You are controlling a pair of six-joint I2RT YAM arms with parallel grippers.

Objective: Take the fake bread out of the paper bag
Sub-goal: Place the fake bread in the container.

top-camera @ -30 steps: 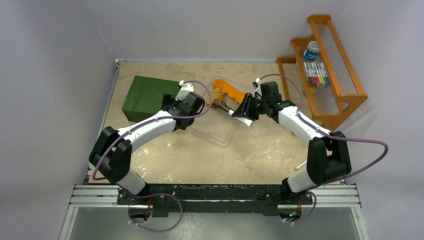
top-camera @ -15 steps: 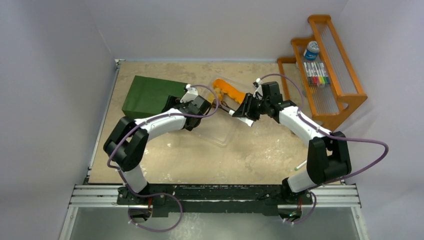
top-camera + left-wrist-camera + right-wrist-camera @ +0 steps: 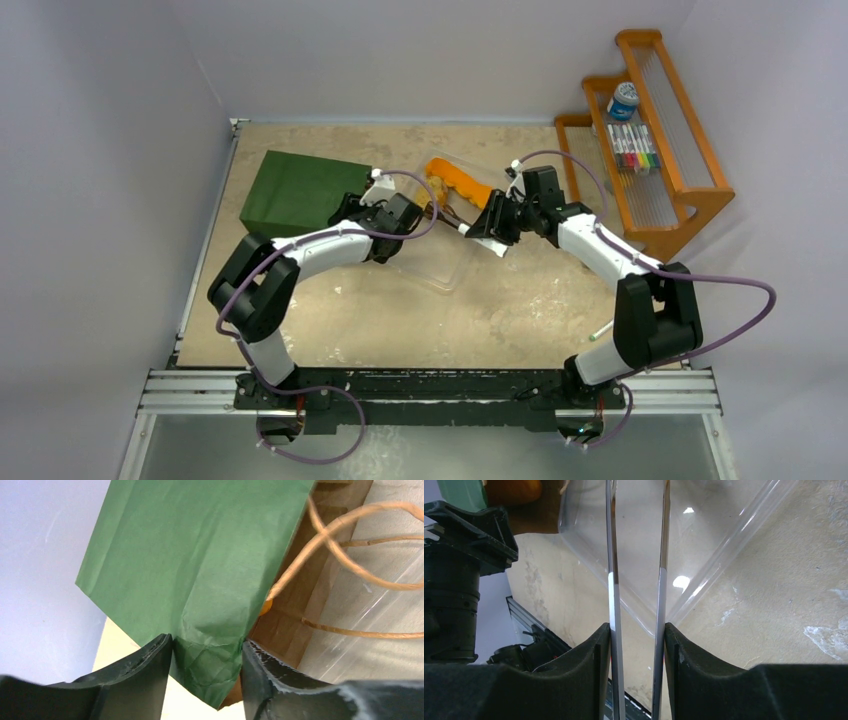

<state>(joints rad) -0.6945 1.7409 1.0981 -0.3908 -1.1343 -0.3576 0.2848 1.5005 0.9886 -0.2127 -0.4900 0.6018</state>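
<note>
Pale walls close in a tan, mottled worktop (image 3: 520, 300). On it the paper bag (image 3: 300, 190) lies flat on its side. Its long axis runs across the worktop, closed end to the left and mouth facing the centre, where a clear plastic tray (image 3: 440, 268) sits just beside it.

The left end effector (image 3: 206, 643) is at that mouth, and the corner of the bag's green upper wall fills the gap between its jaws. The paper is creased there, so it looks pinched rather than merely straddled. The string handles (image 3: 350, 525) trail loose over the tray.

The right end effector (image 3: 636, 628) is clamped on metal tongs (image 3: 611, 580), whose two blades run forward over the tray toward the bag. Their tips pass out of the wrist view.

The fake bread (image 3: 514, 490) shows as an orange lump on the brown kraft lining, just inside the mouth. It lies ahead of the tongs and off to the left of their line, and only a sliver of it shows past the green flap in the left wrist view.

I judge that the tongs must swing left and reach in along the bag's axis while the left arm holds the lip up. The left arm is nearer the bread, but its grip is taken up by the bag.

An orange elongated piece (image 3: 458, 180) at the tray's far edge may already be out.
</note>
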